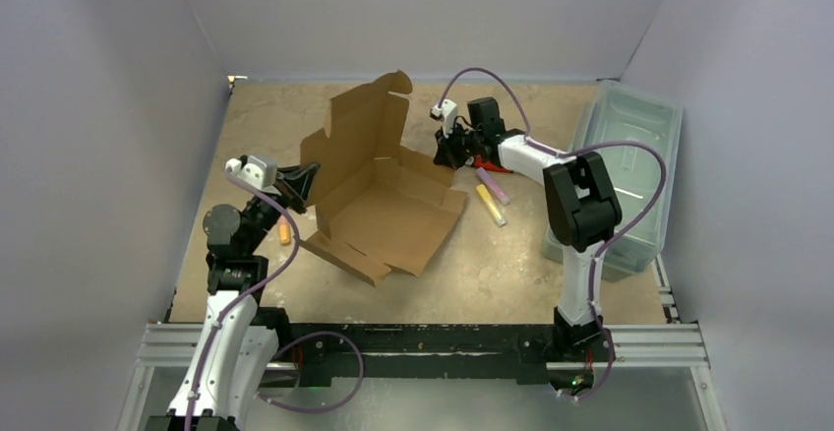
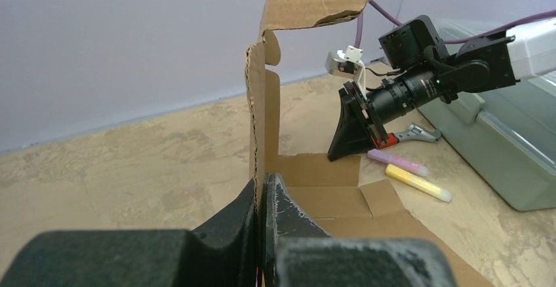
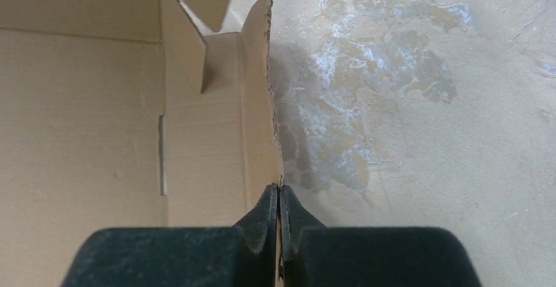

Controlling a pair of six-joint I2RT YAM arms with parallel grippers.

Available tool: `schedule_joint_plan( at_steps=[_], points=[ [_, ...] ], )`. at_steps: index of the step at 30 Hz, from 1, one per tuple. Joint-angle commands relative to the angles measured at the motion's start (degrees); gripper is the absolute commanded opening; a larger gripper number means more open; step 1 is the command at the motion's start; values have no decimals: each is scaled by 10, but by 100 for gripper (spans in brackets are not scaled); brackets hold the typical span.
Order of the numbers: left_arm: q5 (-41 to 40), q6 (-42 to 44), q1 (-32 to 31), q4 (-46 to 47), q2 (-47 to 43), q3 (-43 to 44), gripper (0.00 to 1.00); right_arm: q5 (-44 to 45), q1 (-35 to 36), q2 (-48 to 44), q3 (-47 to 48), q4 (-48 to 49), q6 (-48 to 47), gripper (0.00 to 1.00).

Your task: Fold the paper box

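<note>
**Top external: both side flaps pinched, box half formed**

Paper box [image 1: 379,205] lies open mid-table [image 1: 511,264], with its lid flap standing at the far side. Left gripper [image 2: 263,192] is pressed together on the upright left wall. Right gripper [image 3: 280,194] pinches the right side flap's edge. The step looks like raising the side walls. Next move likely needs both walls stood up and tucked inward without tearing the thin edges. From above, the right fingertips are hidden by the arm. Wrench [image 2: 419,133] is partly covered, and the corner tabs are hard to read.
</note>
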Motion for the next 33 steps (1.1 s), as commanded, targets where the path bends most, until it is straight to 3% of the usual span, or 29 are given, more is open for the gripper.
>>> schedule_joint_plan(
  at_steps=[1,8,17,26,33],
  points=[
    [-39,-56,-16,32,5,9,0,2,6,-62,-25,2,-12,0],
    [-96,-171,-17,117,-5,-30,0,9,4,-156,-132,75,37,0],
    [-149,-202,-17,113,-26,-5,0,11,-7,-275,-216,125,56,0],
    [-167,-289,-17,180,-17,19,0,-26,-39,-432,-296,175,95,0],
    [-167,-298,-17,147,-44,42,0,-48,-75,-491,-333,230,114,0]
  ],
)
